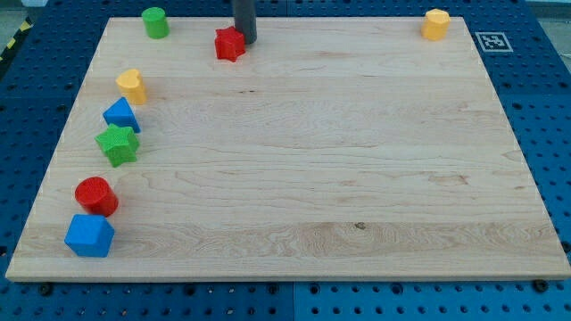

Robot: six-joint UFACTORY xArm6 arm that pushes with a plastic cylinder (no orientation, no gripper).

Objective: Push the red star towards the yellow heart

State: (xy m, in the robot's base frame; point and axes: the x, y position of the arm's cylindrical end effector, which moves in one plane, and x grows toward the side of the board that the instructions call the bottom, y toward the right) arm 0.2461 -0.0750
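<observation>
The red star [229,43] lies near the board's top edge, left of centre. My tip [245,41] stands just at its right side, touching or nearly touching it. The yellow heart [131,85] lies at the left side of the board, down and to the left of the star, well apart from it.
A green cylinder [155,22] sits at the top left. Below the heart lie a blue triangle [120,115], a green star [118,144], a red cylinder [96,196] and a blue block [89,235]. A yellow block [435,24] sits at the top right. The wooden board [357,160] lies on a blue pegboard.
</observation>
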